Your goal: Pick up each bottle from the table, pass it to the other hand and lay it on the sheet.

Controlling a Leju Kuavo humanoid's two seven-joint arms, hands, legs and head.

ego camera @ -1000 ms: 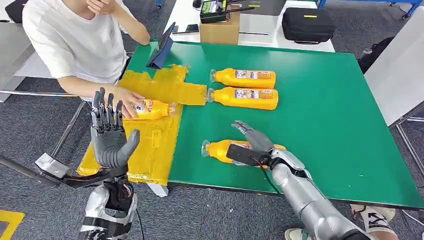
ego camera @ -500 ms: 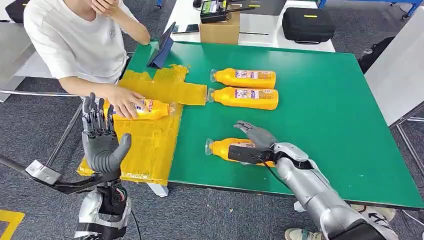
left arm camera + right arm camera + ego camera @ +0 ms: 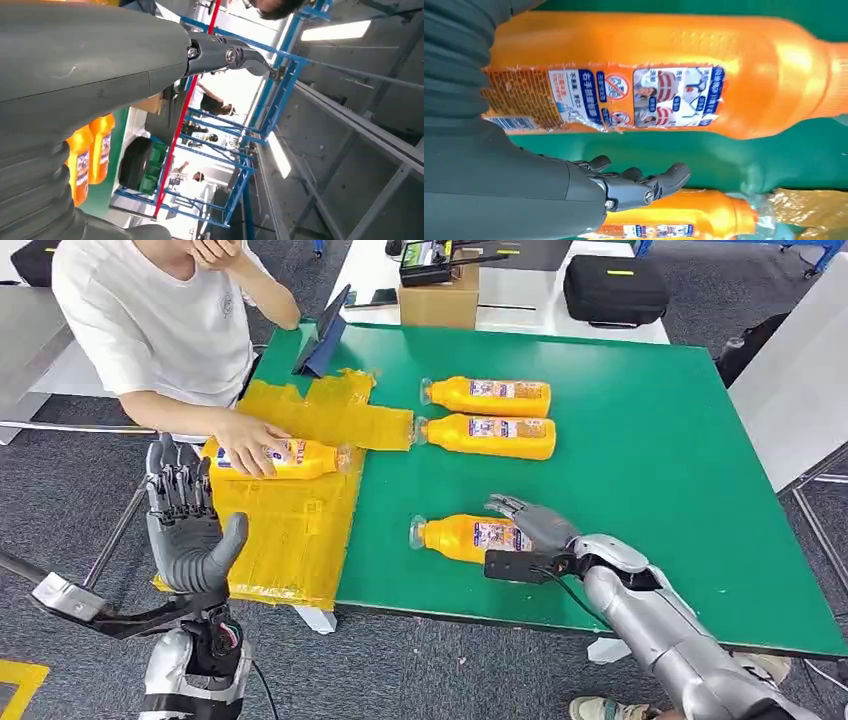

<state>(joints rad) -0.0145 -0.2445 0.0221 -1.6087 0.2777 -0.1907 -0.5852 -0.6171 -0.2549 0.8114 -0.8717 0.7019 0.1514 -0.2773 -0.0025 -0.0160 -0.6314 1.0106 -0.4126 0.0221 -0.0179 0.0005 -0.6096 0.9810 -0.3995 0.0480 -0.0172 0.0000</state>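
This looks like a robotics lab or workshop: a green-topped desk (image 3: 650, 440) stands on grey carpet (image 3: 60, 500), with a black equipment case (image 3: 615, 288) and cardboard box (image 3: 438, 302) on a white table behind, and blue steel framing (image 3: 260, 115) under strip lights (image 3: 335, 31).

Four orange bottles are counted: one (image 3: 283, 458) on the single yellow sheet (image 3: 300, 530) at 9 o'clock, three (image 3: 487, 396) (image 3: 487, 435) (image 3: 465, 537) on the green worktop (image 3: 650, 440).
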